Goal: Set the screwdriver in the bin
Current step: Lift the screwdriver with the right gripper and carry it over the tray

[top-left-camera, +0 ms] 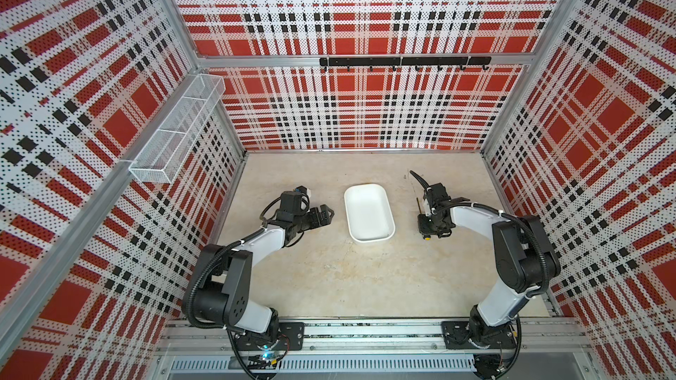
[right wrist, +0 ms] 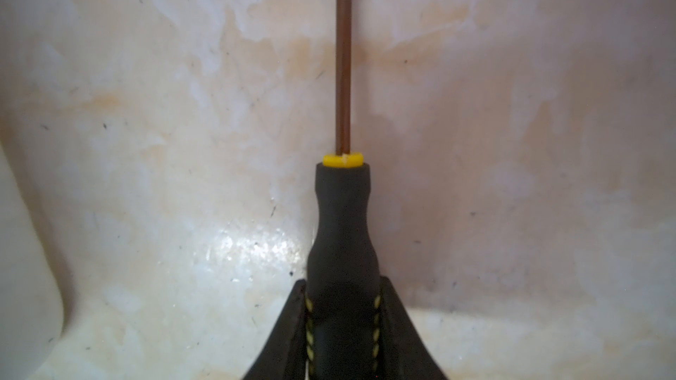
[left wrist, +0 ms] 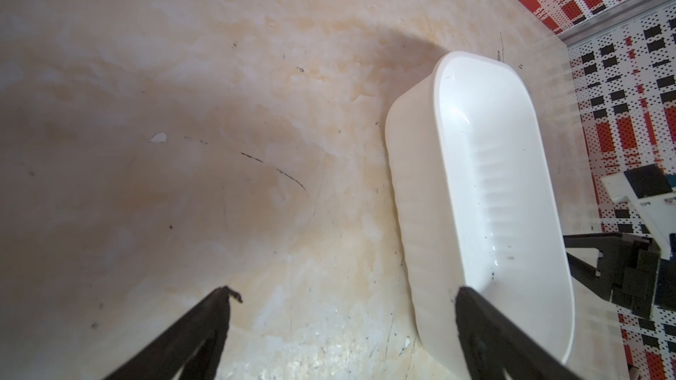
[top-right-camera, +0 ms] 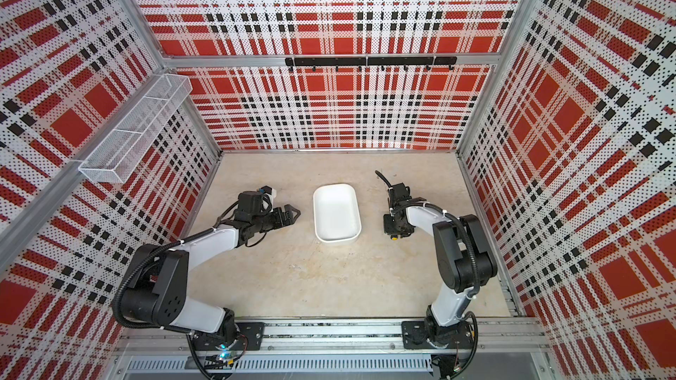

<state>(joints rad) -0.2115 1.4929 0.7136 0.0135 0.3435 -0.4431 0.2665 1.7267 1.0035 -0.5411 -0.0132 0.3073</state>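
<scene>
Over the mottled beige tabletop [top-left-camera: 329, 279], just right of the white bin [top-left-camera: 368, 213], the right gripper [right wrist: 342, 286] clamps the screwdriver [right wrist: 342, 221] by its black handle (tip cut off in the wrist view, shaft visible beside the arm in the top left view), while the left gripper [top-left-camera: 326, 212] hangs spread wide on the bin's other side.

Bin [top-left-camera: 369, 213] centre of table [top-left-camera: 329, 279]; screwdriver [right wrist: 342, 221] right of it, between right gripper [right wrist: 342, 285] jaws; left gripper [top-left-camera: 327, 214] left.
</scene>
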